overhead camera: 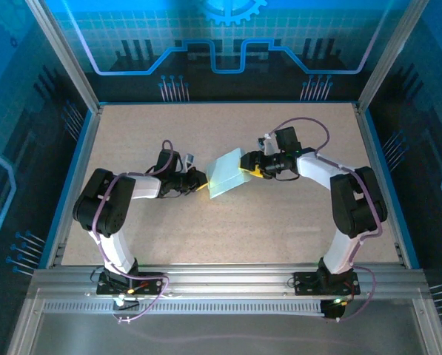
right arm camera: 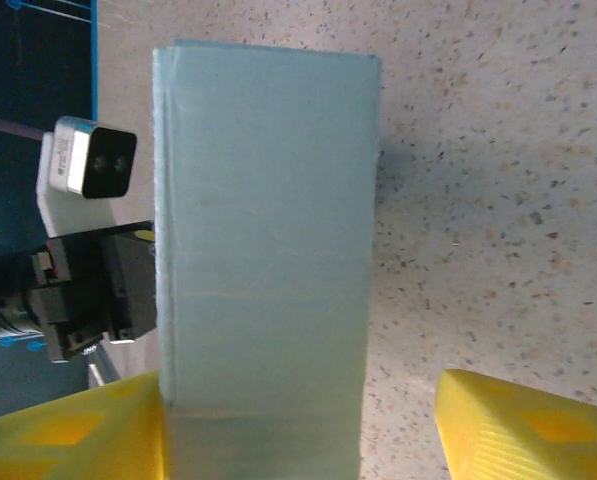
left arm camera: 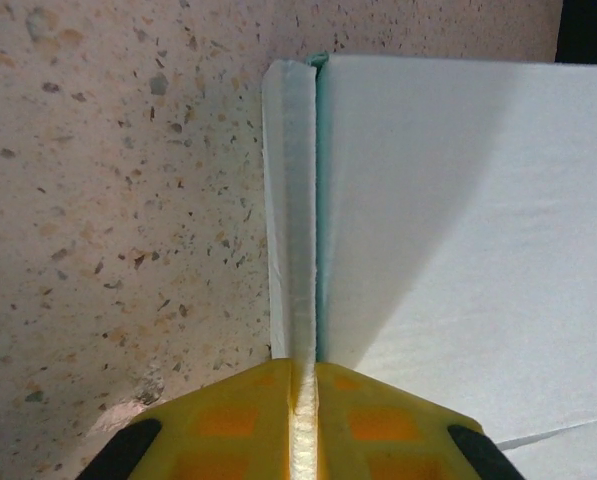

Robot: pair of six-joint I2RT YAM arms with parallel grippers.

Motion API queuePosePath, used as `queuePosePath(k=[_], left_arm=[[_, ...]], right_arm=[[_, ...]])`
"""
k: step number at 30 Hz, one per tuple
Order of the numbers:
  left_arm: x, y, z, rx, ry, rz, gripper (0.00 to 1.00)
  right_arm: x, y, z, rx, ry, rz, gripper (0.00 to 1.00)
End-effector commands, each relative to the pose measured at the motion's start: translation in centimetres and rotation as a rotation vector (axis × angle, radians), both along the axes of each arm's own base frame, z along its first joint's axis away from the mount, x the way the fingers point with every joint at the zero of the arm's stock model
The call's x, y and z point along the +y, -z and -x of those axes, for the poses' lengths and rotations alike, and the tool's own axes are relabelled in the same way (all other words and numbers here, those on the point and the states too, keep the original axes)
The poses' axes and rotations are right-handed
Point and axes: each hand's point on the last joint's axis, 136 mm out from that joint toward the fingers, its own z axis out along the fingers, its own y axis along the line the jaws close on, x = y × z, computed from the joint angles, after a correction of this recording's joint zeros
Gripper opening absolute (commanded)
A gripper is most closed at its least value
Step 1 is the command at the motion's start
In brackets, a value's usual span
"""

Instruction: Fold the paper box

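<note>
While L gripper [left arm camera: 305, 400] pinches paper box [overhead camera: 226, 176] edge, R gripper [right arm camera: 300, 425] straddles it, jaws apart.

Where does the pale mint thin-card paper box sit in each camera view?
Top external: paper box mid-table, between left gripper and right gripper.
Left wrist: it fills the right half, edge pinched in yellow fingers.
Right wrist: upright panel, centre-left.
Shared landmark: speckled beige tabletop.

Paper box [overhead camera: 226, 174]: I count one.
Arms: two, the left arm [overhead camera: 113, 203] and the right arm [overhead camera: 343, 188].
Jaws: two pairs, one on each arm.
Surface [overhead camera: 280, 229]: one.
Wrist camera [right arm camera: 90, 160]: one in my right wrist view.
</note>
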Motion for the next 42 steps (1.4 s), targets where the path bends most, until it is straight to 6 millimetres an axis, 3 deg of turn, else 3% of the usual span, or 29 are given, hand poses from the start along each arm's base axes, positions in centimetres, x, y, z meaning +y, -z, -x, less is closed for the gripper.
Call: queuePosePath(k=[1, 7, 15, 20, 24, 29, 36, 42], left_arm=[[0.1, 0.9, 0.8, 0.038, 0.011, 0.009, 0.14], [0.1, 0.4, 0.7, 0.024, 0.011, 0.009, 0.17], [0.3, -2.2, 0.0, -0.103, 0.012, 0.002, 0.23], [0.7, -3.8, -0.2, -0.203, 0.008, -0.019, 0.38], [1.4, -5.7, -0.6, -0.358, -0.022, -0.059, 0.57], [1.4, -8.1, -0.1, -0.571, 0.023, -0.297, 0.72], [-1.2, -11.7, 1.9, -1.025, 0.203, -0.675, 0.97], [-3.8, -14.1, 4.3, -1.450, 0.333, -0.932, 0.99]], right_arm=[[0.5, 0.0, -0.2, 0.030, -0.017, -0.067, 0.65], [0.4, -0.5, -0.3, 0.033, -0.001, -0.061, 0.50], [0.2, -1.0, -0.3, 0.059, 0.017, -0.068, 0.41], [0.1, -1.7, -0.3, 0.056, 0.025, -0.075, 0.40], [-0.4, -2.4, -0.4, 0.048, 0.045, -0.081, 0.40], [-1.2, -3.6, -0.3, 0.044, 0.064, -0.106, 0.40], [-2.4, -5.6, 0.6, 0.065, 0.090, -0.176, 0.41], [-3.9, -7.3, 1.2, 0.076, 0.135, -0.242, 0.40]])
